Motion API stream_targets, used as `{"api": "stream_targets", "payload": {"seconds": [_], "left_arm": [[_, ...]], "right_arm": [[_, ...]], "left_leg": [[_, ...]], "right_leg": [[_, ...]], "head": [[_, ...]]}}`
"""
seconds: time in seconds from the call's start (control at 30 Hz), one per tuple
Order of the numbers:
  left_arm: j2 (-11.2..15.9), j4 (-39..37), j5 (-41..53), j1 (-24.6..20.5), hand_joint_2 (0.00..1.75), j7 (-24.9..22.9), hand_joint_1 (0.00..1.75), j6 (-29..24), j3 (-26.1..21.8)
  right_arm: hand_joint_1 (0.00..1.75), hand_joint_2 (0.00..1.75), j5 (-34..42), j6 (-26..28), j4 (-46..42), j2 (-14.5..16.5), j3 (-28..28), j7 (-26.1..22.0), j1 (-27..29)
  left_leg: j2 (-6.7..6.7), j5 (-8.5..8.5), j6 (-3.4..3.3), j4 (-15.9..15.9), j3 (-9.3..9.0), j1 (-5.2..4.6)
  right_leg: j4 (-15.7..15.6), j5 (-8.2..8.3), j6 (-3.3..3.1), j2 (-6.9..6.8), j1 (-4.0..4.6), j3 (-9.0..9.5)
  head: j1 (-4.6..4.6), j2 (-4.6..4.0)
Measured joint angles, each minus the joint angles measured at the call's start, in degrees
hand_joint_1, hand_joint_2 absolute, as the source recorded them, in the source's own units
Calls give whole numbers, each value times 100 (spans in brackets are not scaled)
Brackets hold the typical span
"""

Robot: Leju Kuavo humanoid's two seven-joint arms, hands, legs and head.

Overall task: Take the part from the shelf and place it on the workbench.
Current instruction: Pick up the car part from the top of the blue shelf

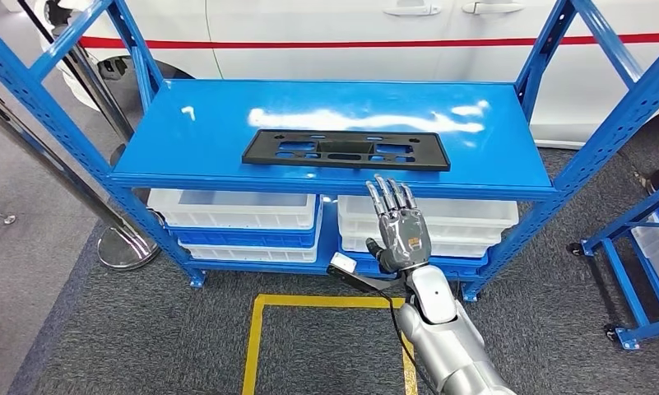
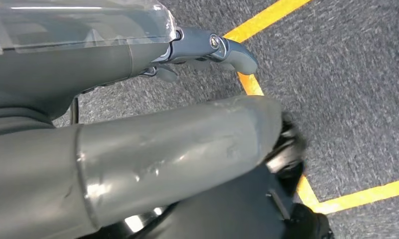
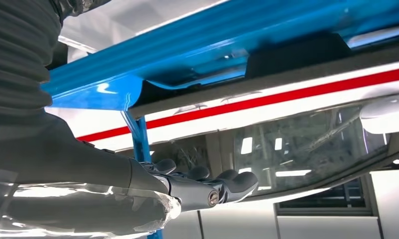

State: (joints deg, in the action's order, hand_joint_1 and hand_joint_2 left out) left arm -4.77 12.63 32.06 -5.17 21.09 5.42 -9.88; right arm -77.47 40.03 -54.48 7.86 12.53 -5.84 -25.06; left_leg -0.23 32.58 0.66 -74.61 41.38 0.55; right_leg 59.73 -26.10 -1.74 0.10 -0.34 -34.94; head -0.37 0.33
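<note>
A flat black part (image 1: pixel 346 149) with several cut-outs lies near the front of the blue shelf (image 1: pixel 211 132), long side across. My right hand (image 1: pixel 400 226) is raised just in front of the shelf's front edge, below the part's right half, fingers straight and spread, holding nothing. In the right wrist view the right hand (image 3: pixel 202 186) reaches out level with the shelf edge (image 3: pixel 212 50), and the black part (image 3: pixel 297 52) shows as a dark strip beyond it. In the left wrist view my left hand (image 2: pixel 207 50) hangs over the carpet, fingers loosely bent, with nothing in it.
White bins (image 1: pixel 235 210) on blue trays fill the lower shelf. A white car (image 1: pixel 350 37) with a red stripe stands behind the rack. A chrome post base (image 1: pixel 124 247) sits at the left, another blue rack (image 1: pixel 638 247) at the right. Yellow tape (image 1: pixel 256 337) marks the carpet.
</note>
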Motion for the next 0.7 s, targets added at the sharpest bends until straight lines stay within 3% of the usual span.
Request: {"api": "stream_targets", "payload": {"seconds": [0.03,0.1,0.13,0.17,0.27,0.33,0.43,0.47,0.5,0.53,0.6,0.63,0.7], "left_arm": [[-4,0,13,-2,0,1,0,-1,3],[-22,0,51,-23,0,-5,0,-9,17],[-42,0,71,-40,0,-16,0,-19,28],[-65,0,91,-57,0,-32,0,-31,39],[-143,0,118,-77,0,-78,0,-61,68],[-186,0,126,-83,0,-89,0,-70,78],[-226,0,133,-103,0,-94,0,-66,88],[-232,0,133,-103,0,-95,0,-58,90],[-234,0,133,-101,0,-96,0,-50,91],[-239,0,133,-99,0,-96,0,-40,92],[-252,0,133,-103,0,-95,0,-27,95],[-260,0,133,-112,0,-93,0,-23,96],[-266,0,133,-125,0,-92,0,-19,99]], "right_arm": [[0,175,-13,1,-8,1,-11,12,6],[0,175,-70,1,-44,9,-46,63,5],[0,175,-101,1,-65,16,-73,102,-1],[0,175,-130,1,-80,25,-103,136,-5],[0,175,-191,2,-96,41,-169,196,-14],[0,175,-204,5,-109,44,-192,212,-34],[0,175,-214,6,-107,44,-227,236,-50],[0,175,-222,5,-92,43,-233,255,-47],[0,175,-234,5,-74,42,-236,280,-48],[0,175,-248,5,-53,42,-237,306,-58],[0,175,-267,5,-15,42,-237,343,-94],[0,175,-271,5,2,42,-237,350,-117],[0,175,-271,5,33,42,-236,351,-145]], "left_leg": [[0,-178,-18,200,-75,-1],[0,-590,-85,940,-409,-20],[0,-704,-120,1276,-565,-37],[-1,-738,-146,1473,-657,-57],[-3,-719,-207,1616,-730,-71],[2,-743,-267,1704,-800,-43],[6,-725,-323,1736,-854,-39],[4,-708,-326,1728,-864,-40],[2,-688,-324,1718,-876,-39],[-2,-662,-316,1700,-894,-37],[-8,-586,-281,1648,-934,-32],[-11,-545,-250,1612,-941,-37],[-14,-499,-185,1583,-934,-47]], "right_leg": [[1,-8,1,7,6,15],[1,-32,18,18,20,52],[3,-43,36,21,27,61],[2,-49,61,19,28,62],[-4,-66,159,9,13,67],[202,-196,214,2,13,-7],[1168,-610,267,-1,-3,-517],[1407,-650,281,-2,-12,-673],[1463,-584,291,-3,-22,-743],[1299,-415,297,-5,-33,-699],[616,-19,293,-9,-52,-403],[314,89,282,-8,-48,-265],[95,82,233,2,-25,-167]], "head": [[0,0],[1,0],[1,0],[1,0],[1,0],[2,0],[3,0],[4,0],[3,0],[4,0],[4,0],[3,0],[2,0]]}}
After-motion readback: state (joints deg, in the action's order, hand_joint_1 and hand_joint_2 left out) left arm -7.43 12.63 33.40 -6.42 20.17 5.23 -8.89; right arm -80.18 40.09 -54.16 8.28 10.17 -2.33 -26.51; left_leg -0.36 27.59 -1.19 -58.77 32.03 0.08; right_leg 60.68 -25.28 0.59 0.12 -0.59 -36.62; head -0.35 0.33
